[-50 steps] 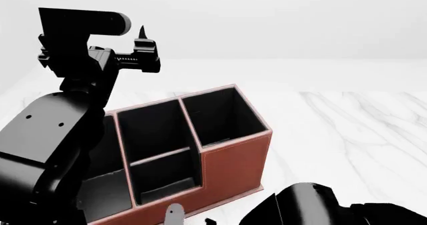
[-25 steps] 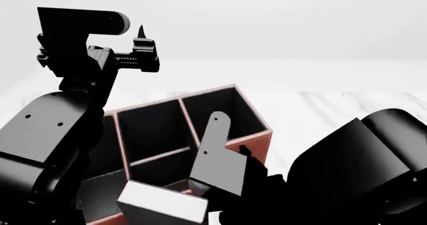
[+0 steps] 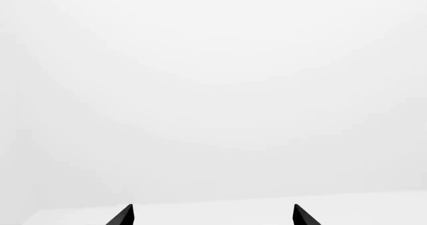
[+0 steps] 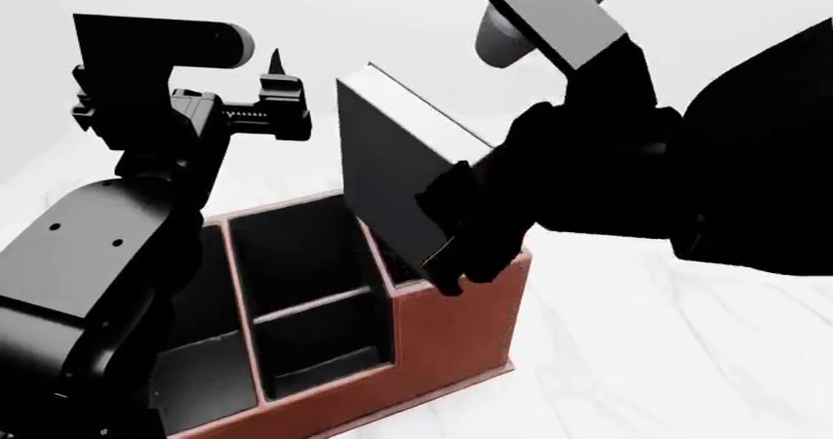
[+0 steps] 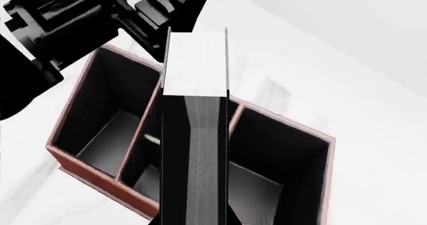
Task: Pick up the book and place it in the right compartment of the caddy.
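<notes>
My right gripper (image 4: 450,229) is shut on the book (image 4: 390,180), a thin black book with white page edges, and holds it upright in the air over the caddy (image 4: 450,327). In the head view the book's lower end hangs just above the right compartment (image 4: 390,263) and hides most of it. In the right wrist view the book (image 5: 193,135) runs between my jaws, over the wall between the middle cells and the right compartment (image 5: 280,160). My left gripper (image 4: 280,93) is raised behind the caddy, open and empty; its fingertips (image 3: 127,216) show against blank white.
The caddy stands on a white marble table (image 4: 651,341). My left arm (image 4: 92,273) rises close by the caddy's left side. My right arm (image 4: 729,156) fills the upper right of the head view.
My right arm has risen from the lower front and carried the book up and back, from beside the caddy's front wall to above the right compartment. The left arm has not moved.
</notes>
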